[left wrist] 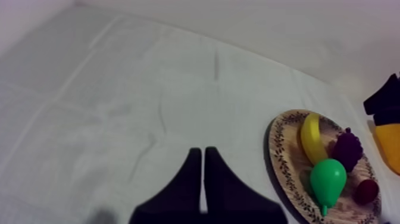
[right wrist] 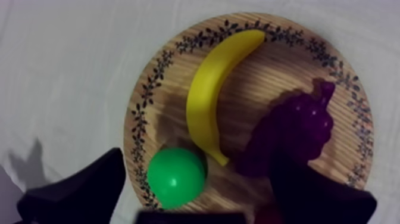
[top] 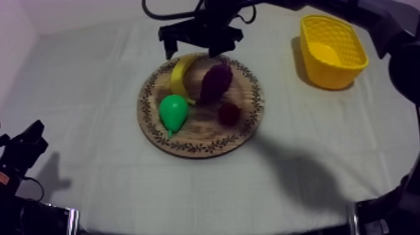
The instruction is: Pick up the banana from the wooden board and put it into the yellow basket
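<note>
Four toy fruits are sitting on the round wooden board (top: 201, 128) in the middle of the cloth-covered table (top: 94, 94), and I am reading their layout as the thing that is deciding my approach. The banana (top: 181, 74) is lying on the far left part of the board, curving along the patterned rim. Its near tip is ending just beside the pear (top: 173, 112), and the bunch of grapes (top: 215, 83) is sitting close on its right. The small red fruit (top: 229, 113) is resting nearer, to the right of the pear.

I am holding the right gripper (top: 195, 41) over the far edge of the board, above the banana's far end. Its jaws are standing wide apart with nothing between them. In the right wrist view its black fingers (right wrist: 83, 187) are framing the board from above. I am judging that this spread is there to straddle the banana's body without nudging the grapes.

The yellow basket (top: 328, 74) is waiting at the far right, well apart from the board. That is the right arm's own side, which is probably why this arm is doing the work.

The left gripper (left wrist: 203, 156) is idling low at the near left with its jaws pressed together on nothing, out of the way.

I am finding no brand, label or readable writing anywhere; the board's rim is carrying only a leafy pattern
</note>
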Tool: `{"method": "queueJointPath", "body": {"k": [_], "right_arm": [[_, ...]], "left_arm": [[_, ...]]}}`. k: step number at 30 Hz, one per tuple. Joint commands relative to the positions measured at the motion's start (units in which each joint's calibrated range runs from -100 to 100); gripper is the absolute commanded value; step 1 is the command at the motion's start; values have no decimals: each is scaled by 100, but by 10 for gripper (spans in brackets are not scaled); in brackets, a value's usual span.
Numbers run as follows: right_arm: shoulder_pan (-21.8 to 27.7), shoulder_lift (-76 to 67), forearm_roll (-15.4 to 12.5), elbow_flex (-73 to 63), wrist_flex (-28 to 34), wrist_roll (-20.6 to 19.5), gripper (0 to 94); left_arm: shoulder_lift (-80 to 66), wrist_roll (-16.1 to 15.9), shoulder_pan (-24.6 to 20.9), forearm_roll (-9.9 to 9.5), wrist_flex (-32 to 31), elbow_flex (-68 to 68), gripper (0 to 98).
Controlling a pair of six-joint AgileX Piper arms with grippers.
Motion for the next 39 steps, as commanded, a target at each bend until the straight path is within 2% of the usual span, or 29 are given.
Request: {"method": "queueJointPath", "body": {"k": [1,16,24,39], "right_arm": [[12,98,-26,-158,11,16,914],[39,1314,-58,-1373,144,12,904],[9,2055,-22,-2271,422,-43,905],[12,2897,90,-3044,619,-79,827]], "left_arm": [[-1,-1,-2,-2,2,1,1],[-1,-3,-2,-2,2,1,1],[-1,-2,-2,-2,2,1,1],[-1,-1,-2,-2,2,1,1]]}}
